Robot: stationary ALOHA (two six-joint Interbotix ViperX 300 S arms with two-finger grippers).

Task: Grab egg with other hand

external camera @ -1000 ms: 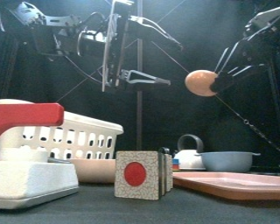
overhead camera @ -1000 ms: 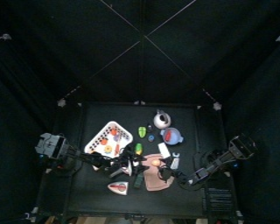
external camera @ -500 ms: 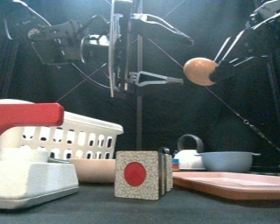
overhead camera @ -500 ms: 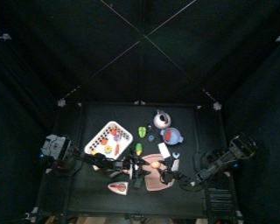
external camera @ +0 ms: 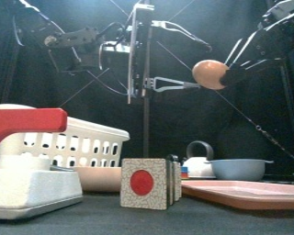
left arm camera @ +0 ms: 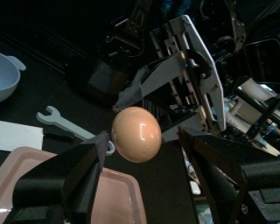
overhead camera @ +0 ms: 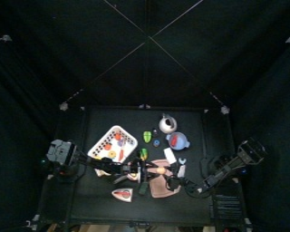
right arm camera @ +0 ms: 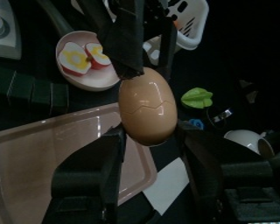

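Right claw [external camera: 215, 75] is clamped on the egg [external camera: 209, 72], holding it up in the air well above the pink tray [external camera: 248, 194]. The right wrist view shows the egg [right arm camera: 146, 107] pinched between both jaws, long axis roughly along them.

Left claw [external camera: 140, 53] is spread wide, empty, level with the egg and just beside it, on the side away from the right arm. In the left wrist view the egg [left arm camera: 136, 134] sits ahead of the jaws and between them, not inside the gap yet, with the right claw [left arm camera: 178, 79] behind it.

Step in hand: handover, approach phase. How I'd do it:
- Bring the left jaws across the egg at an angle to the right jaws, onto the bare sides. The right wrist view shows shell showing between its jaws; aim there.
- Centre the egg in the gap before closing; a pinch near either tip will likely squirt it out.
- Close slowly. Shell is smooth.
- Right claw lets go only once the left has it firm.

Below the egg, around the tray: a wrench [left arm camera: 63, 124], a light blue bowl [left arm camera: 3, 77], a plate of halved fruit [right arm camera: 84, 58]. A drop would probably land among them.
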